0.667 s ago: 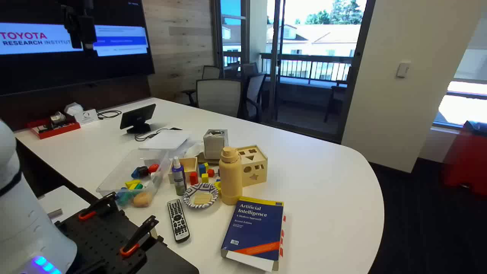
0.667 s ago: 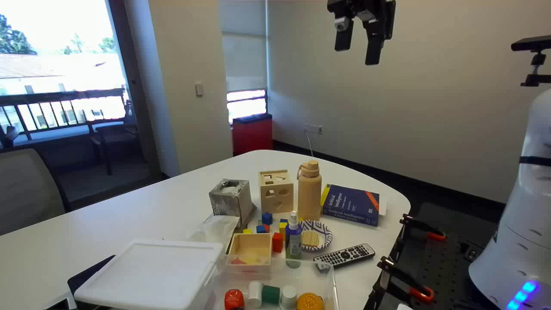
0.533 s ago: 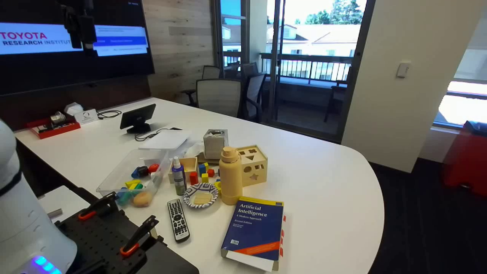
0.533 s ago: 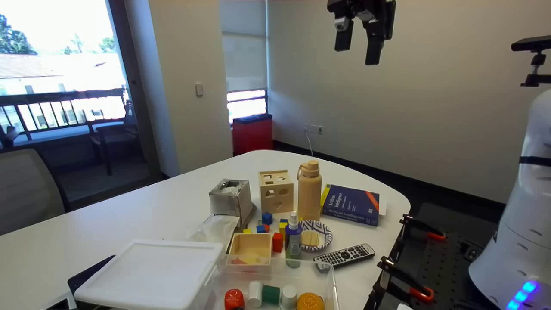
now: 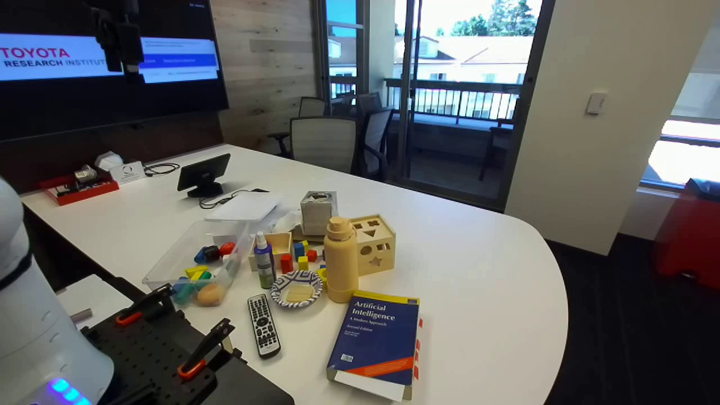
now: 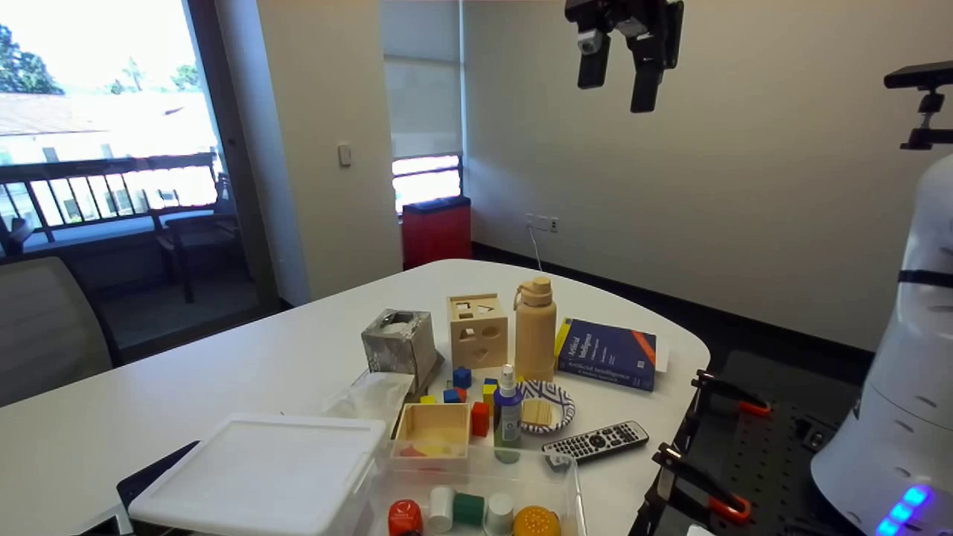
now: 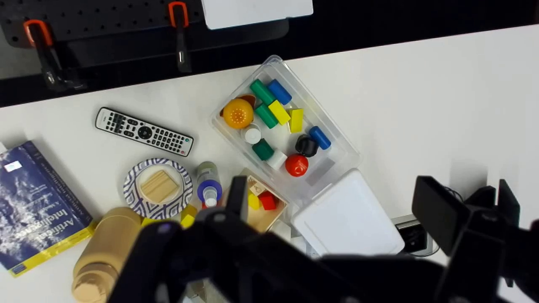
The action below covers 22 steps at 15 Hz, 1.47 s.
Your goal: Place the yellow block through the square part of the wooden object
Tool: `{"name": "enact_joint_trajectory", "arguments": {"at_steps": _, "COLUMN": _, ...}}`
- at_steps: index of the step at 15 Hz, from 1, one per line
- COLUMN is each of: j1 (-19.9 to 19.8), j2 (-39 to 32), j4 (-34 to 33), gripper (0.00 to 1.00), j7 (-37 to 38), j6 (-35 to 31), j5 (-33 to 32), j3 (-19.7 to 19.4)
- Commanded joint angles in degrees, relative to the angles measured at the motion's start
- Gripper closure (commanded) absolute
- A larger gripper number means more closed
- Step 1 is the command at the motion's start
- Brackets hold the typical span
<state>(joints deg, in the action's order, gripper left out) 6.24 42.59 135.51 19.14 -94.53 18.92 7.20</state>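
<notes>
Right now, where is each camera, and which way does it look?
Exterior view: near the lid, facing the red bin; arm at right, claw at top.
Exterior view: beside the arm, facing the chairs; arm and claw at left.
Wrist view: on the arm, looking down at the table; claw along the bottom.
Both exterior views share the wooden box.

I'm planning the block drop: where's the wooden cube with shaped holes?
In an exterior view, the wooden cube stands right of the silver box and left of the tan bottle.

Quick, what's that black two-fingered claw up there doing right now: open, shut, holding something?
Black two-fingered claw: open, holding nothing.
</notes>
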Motion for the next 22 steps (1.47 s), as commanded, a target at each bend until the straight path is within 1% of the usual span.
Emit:
{"name": "enact_joint_trajectory", "arguments": {"at_steps": 1, "j1": -2.94, "j2": -7.83, "j4": -3.31, "gripper": 0.0, "j7": 0.06, "j6": -4.11, "j5": 0.65, "j3": 1.21}}
{"name": "enact_joint_trajectory", "arguments": {"at_steps": 2, "j1": -3.3, "j2": -10.42, "j4": -4.11, "gripper": 0.0, "j7": -0.16, "j6": -5.96, "j5": 0.5, "j3": 1.07}}
{"name": "enact_joint_trajectory", "arguments": {"at_steps": 6, "j1": -4.93, "j2": -23.37, "j4": -8.67, "gripper": 0.0, "j7": 0.67, "j6": -17.37, "j5": -1.06, "j3": 0.6}}
{"name": "enact_joint_trajectory", "arguments": {"at_steps": 9, "j1": -6.31, "j2": -33.58, "j4": -12.3, "gripper": 0.0, "j7": 3.04, "j6": -26.62, "j5": -3.15, "j3": -0.05}}
{"name": "enact_joint_trajectory", "arguments": {"at_steps": 12, "j1": -7.06, "j2": -42.93, "j4": -16.17, "gripper": 0.0, "j7": 7.62, "j6": -29.33, "j5": -5.61, "j3": -2.02}}
{"name": "enact_joint_trajectory", "arguments": {"at_steps": 14, "j1": -7.0, "j2": -47.32, "j4": -16.71, "gripper": 0.0, "j7": 11.83, "j6": -31.52, "j5": -6.86, "j3": -3.97}}
{"name": "enact_joint_trajectory", "arguments": {"at_steps": 15, "j1": -6.9, "j2": -49.45, "j4": -17.28, "gripper": 0.0, "j7": 12.75, "j6": -31.69, "j5": -6.48, "j3": -4.98}}
{"name": "enact_joint_trajectory", "arguments": {"at_steps": 18, "j1": -7.6, "j2": -55.74, "j4": -18.62, "gripper": 0.0, "j7": 11.8, "j6": -31.41, "j5": -1.93, "j3": -7.52}}
{"name": "enact_joint_trajectory", "arguments": {"at_steps": 22, "j1": -8.14, "j2": -61.01, "j4": -18.41, "gripper": 0.0, "j7": 11.46, "j6": -32.8, "j5": 3.89, "j3": -9.13}}
